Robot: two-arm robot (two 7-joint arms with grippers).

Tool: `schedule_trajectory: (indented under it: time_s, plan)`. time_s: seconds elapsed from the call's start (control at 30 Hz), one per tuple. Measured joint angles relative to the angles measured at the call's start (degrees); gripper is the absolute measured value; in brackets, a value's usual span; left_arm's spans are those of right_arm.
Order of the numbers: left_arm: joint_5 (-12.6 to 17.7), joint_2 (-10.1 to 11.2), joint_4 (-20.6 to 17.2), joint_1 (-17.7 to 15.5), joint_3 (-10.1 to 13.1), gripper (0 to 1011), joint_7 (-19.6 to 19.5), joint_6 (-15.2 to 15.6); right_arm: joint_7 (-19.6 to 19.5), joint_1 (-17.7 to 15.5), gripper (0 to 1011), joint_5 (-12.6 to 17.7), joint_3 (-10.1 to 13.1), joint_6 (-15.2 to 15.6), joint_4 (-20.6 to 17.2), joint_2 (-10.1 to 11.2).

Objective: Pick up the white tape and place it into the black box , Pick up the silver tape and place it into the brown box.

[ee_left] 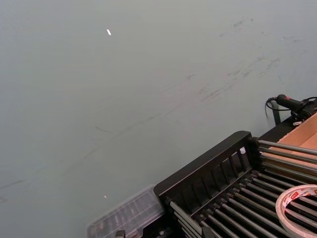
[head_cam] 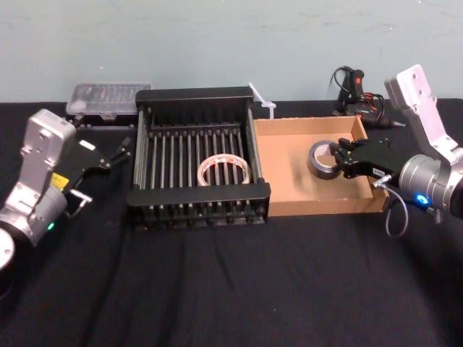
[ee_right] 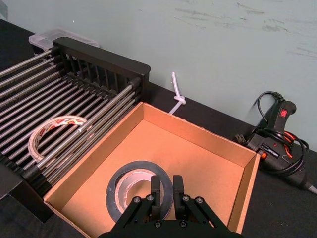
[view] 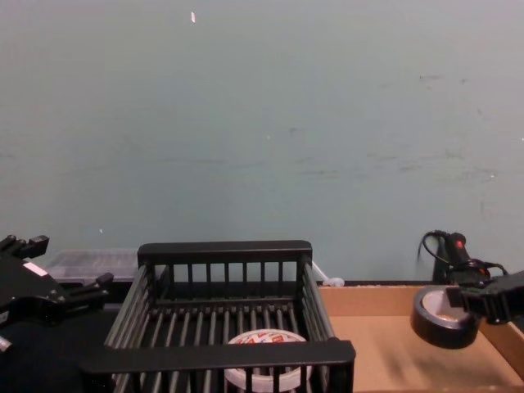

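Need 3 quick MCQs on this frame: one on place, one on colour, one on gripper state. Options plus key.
1. Where is the white tape?
A. On the bars of the black box
B. In the brown box
C. On the table in front of the boxes

2. What colour is the wall behind the table?
A. Bright red
B. Pale green-blue
C. Black

3. What is the right gripper doing?
A. Open over the black box
B. Shut on the silver tape, over the brown box
C. Parked off the table

Key:
1 A: the head view shows the roll lying inside the crate.
2 B: the chest view shows a pale green-blue wall.
3 B: the right wrist view shows both fingers pinching the roll's rim, and the chest view shows the roll held above the tray floor.
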Motion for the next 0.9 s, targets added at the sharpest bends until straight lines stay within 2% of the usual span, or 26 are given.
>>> schedule_trajectory:
  time_s: [0.17, 0.2, 0.3, 0.47, 0.67, 0.7, 0.77, 0.8, 0.9]
  plan:
    - [0.0, 0.0, 0.0, 0.0, 0.0, 1001, 0.0, 0.0, 0.01, -0.02, 169, 0.04, -0.03, 0.01, -0.04, 0.02]
    - [0.0, 0.0, 0.0, 0.0, 0.0, 1001, 0.0, 0.0, 0.02, -0.02, 214, 0.04, -0.04, 0.01, -0.05, 0.03]
    - [0.0, 0.0, 0.0, 0.0, 0.0, 1001, 0.0, 0.0, 0.03, -0.03, 265, 0.06, -0.06, 0.02, -0.07, 0.04]
    - [0.0, 0.0, 0.0, 0.0, 0.0, 1001, 0.0, 0.0, 0.04, -0.06, 461, 0.08, -0.09, 0.02, -0.11, 0.06]
    - [0.0, 0.0, 0.0, 0.0, 0.0, 1001, 0.0, 0.0, 0.07, -0.08, 626, 0.11, -0.09, 0.02, -0.13, 0.09]
    - [0.0, 0.0, 0.0, 0.0, 0.0, 1001, 0.0, 0.0, 0.07, -0.07, 687, 0.11, -0.09, 0.02, -0.13, 0.09]
    - [0.0, 0.0, 0.0, 0.0, 0.0, 1001, 0.0, 0.0, 0.07, -0.08, 718, 0.12, -0.09, 0.02, -0.13, 0.09]
    - [0.0, 0.0, 0.0, 0.0, 0.0, 1001, 0.0, 0.0, 0.08, -0.08, 784, 0.12, -0.09, 0.02, -0.13, 0.09]
    - [0.0, 0.0, 0.0, 0.0, 0.0, 1001, 0.0, 0.0, 0.08, -0.08, 850, 0.12, -0.09, 0.02, -0.13, 0.09]
